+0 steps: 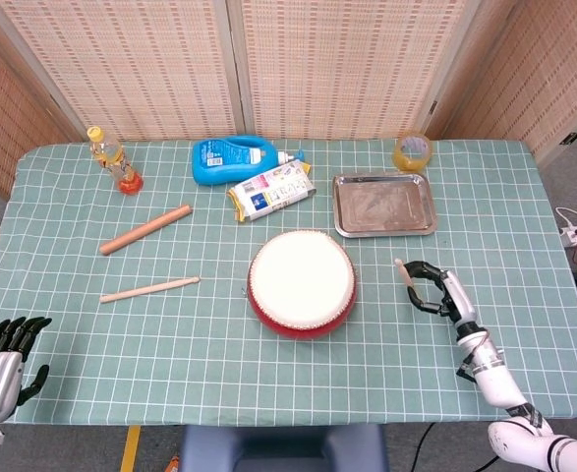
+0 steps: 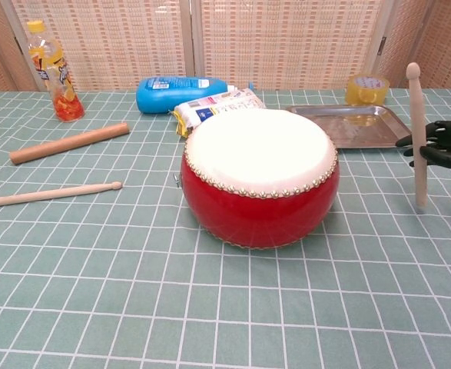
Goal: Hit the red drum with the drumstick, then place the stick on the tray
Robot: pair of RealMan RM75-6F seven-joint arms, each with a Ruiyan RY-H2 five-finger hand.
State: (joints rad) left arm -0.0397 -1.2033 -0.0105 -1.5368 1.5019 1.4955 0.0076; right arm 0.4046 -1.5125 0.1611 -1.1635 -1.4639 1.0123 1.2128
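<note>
1. The right hand (image 2: 444, 146) grips the drumstick (image 2: 417, 134) around its middle, fingers curled about the shaft. In the chest view the stick stands nearly upright, tip up, to the right of the red drum (image 2: 260, 181) and apart from it.
2. The stick looks like a slim, smooth wooden rod: light and stiff, but likely to slide or twist in hard fingers. A mid-shaft hold keeps it balanced, though a hold nearer the butt would probably give more swing.
3. The drum appears squat and heavy enough to stay put under a tap. Its pale skin is taut and should bounce the tip back, so a firm grip seems wise.
4. The left hand (image 1: 3, 364) hovers over the near left table corner, fingers spread and holding nothing.
5. The metal tray (image 1: 384, 205) lies flat behind the drum. Its shallow rim should stop the round stick rolling off.
6. A second stick (image 1: 149, 288) lies left of the drum, untouched.
</note>
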